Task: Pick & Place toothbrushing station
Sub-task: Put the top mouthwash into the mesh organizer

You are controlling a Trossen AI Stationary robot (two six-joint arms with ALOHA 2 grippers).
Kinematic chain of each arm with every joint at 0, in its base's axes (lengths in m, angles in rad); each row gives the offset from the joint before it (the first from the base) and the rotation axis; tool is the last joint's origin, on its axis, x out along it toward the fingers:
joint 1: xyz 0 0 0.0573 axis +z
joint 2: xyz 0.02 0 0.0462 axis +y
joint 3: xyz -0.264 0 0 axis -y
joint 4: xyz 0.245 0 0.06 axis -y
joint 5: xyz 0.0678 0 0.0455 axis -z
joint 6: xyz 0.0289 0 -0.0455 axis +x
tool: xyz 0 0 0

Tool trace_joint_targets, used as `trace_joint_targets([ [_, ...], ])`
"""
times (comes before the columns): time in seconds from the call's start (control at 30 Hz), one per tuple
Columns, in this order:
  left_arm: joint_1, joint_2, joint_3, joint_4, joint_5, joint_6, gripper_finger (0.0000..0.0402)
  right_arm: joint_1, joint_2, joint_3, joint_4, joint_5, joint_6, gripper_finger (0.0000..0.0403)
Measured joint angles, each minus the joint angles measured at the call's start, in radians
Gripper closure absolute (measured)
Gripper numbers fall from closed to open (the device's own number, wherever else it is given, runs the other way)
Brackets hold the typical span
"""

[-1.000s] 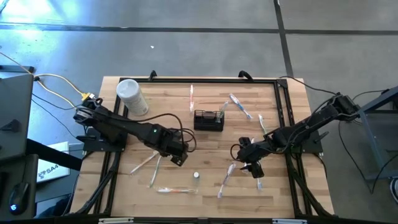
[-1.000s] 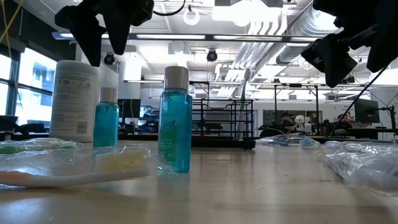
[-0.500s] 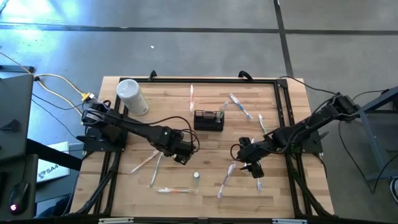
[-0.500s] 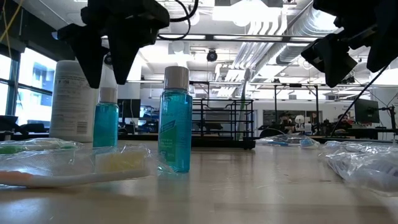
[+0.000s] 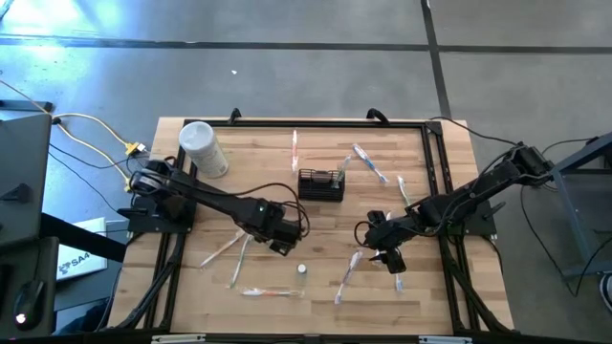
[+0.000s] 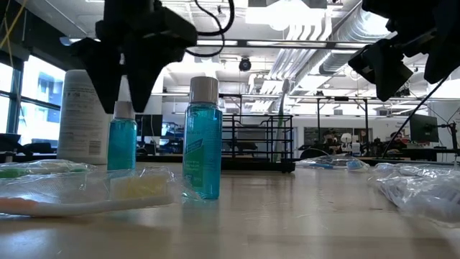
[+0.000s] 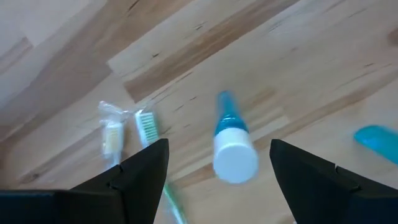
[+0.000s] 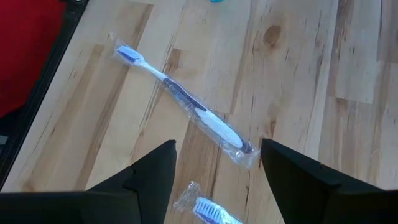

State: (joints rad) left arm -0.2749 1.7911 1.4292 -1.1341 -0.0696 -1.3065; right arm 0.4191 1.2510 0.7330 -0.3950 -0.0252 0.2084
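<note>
Standing untouched at upper centre of the table (image 5: 201,277), black wire-mesh caddy (image 5: 321,184), left gripper (image 5: 283,245) below-left of it, fingers apart above a small blue bottle (image 7: 231,140), right gripper (image 5: 394,259) lower right, fingers apart, empty, over wrapped toothbrushes (image 8: 183,102).

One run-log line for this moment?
left gripper: open above small blue bottle | right gripper: open over wrapped toothbrush | caddy: untouched

Even, bright light falls from overhead; I cast only soft, short shadows on the wooden table (image 5: 316,239). At table height, ceiling lamps (image 6: 287,14) glare behind me, turning my arms to silhouettes, and the near tabletop blurs. My left wrist picture is smeared; my right stays crisp.
</note>
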Motion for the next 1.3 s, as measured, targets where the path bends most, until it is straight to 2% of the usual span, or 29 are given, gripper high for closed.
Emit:
trace_joint_targets([
  [0.53,0.000,0.062,0.000,0.029,0.016,0.069,0.0129,0.000,0.000,0.000,0.001,0.000,-0.003,0.0174],
  [0.73,0.000,0.072,-0.001,0.034,0.016,0.072,0.0185,0.000,0.000,0.000,0.000,0.000,-0.003,0.0174],
  [1.03,0.000,0.089,0.000,0.043,0.025,0.116,0.0309,0.000,0.000,0.000,0.000,0.000,-0.003,0.0174],
  [1.3,0.000,0.095,0.010,0.022,0.046,0.154,0.0315,0.000,0.000,0.000,0.000,0.000,-0.003,0.0174],
])
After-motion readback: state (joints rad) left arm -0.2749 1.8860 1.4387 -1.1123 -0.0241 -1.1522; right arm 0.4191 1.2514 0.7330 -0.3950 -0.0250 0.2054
